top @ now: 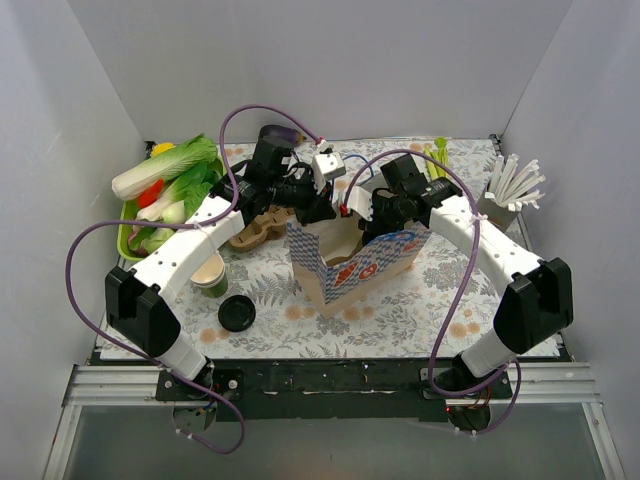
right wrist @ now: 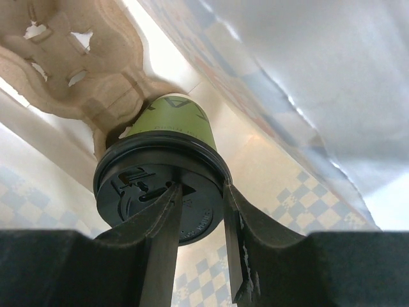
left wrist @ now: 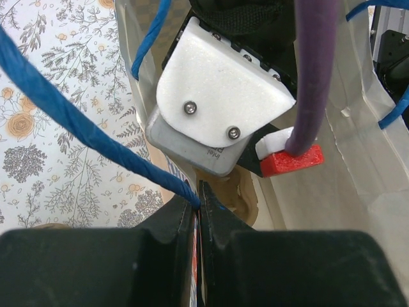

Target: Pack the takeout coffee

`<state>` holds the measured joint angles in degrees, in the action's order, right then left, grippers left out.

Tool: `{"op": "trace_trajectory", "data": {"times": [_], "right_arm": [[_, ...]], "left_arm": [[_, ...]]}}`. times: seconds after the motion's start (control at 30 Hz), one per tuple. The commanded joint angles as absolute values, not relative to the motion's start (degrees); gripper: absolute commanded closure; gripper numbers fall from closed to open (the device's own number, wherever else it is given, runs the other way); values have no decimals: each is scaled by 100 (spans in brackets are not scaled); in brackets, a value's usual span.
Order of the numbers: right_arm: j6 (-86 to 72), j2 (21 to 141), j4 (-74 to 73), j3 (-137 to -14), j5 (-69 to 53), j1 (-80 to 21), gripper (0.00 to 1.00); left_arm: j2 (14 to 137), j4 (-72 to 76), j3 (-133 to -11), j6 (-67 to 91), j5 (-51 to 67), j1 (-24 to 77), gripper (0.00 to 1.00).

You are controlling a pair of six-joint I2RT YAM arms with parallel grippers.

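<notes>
The takeout coffee (right wrist: 174, 125) is hidden from above by the paper bag (top: 350, 270), its base by the pulp carrier (right wrist: 77, 70).

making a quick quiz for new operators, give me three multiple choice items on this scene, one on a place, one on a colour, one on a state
1. Where is the lidded green cup?
A hanging high above everything
B down inside the paper bag
C on the floor

2. What colour is the loose lid on the table?
A white
B red
C black

3. How is the left gripper?
A wide open
B shut on the bag's rim
C shut on a spoon

Key:
1 B: the right wrist view shows bag walls around the cup.
2 C: the lid is plainly black against the floral cloth.
3 B: its fingers meet on the bag's edge by the blue handle cord.
</notes>
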<state>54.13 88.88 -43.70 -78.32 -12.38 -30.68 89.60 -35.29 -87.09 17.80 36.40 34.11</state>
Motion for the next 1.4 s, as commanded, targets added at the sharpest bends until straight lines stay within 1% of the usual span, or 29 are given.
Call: {"op": "trace_trajectory", "data": {"times": [0.0, 0.4, 0.63, 0.8, 0.9, 1.0, 1.03, 1.07, 1.1, 1.13, 1.37], "right_arm": [[5326, 8965, -4421, -8112, -1310, -3023, 61], [5353, 8974, -4579, -8165, -1415, -2962, 61], [5396, 9201, -5044, -8332, -1854, -2883, 66], [5353, 9246, -5080, -8341, -1916, -2848, 66], [5370, 9290, -5124, -8411, -1942, -2848, 71], [5414, 9290, -5255, -8542, -1960, -2830, 80], [5423, 9273, -5291, -8586, -1960, -2830, 85], [5414, 9272, -5404, -8622, -1969, -2821, 87], [5405, 9229, -5457, -8718, -2004, -2821, 93], [5388, 9202, -5510, -8762, -2030, -2804, 97], [5247, 8956, -6020, -9359, -2302, -2804, 99]], "left_arm": [[8710, -3551, -8886, 1740, 3797, 3437, 95], [8728, -3560, -8903, 1696, 3779, 3445, 95], [8701, -3560, -8868, 1696, 3753, 3445, 95], [8692, -3577, -8859, 1670, 3709, 3445, 96], [8675, -3568, -8842, 1679, 3691, 3437, 96], [8666, -3577, -8824, 1670, 3691, 3445, 96], [8657, -3577, -8824, 1679, 3674, 3437, 96], [8657, -3568, -8824, 1679, 3674, 3437, 96], [8657, -3568, -8816, 1670, 3674, 3437, 96], [8649, -3560, -8815, 1679, 3683, 3437, 96], [8622, -3463, -8859, 1784, 3683, 3428, 95]]}}
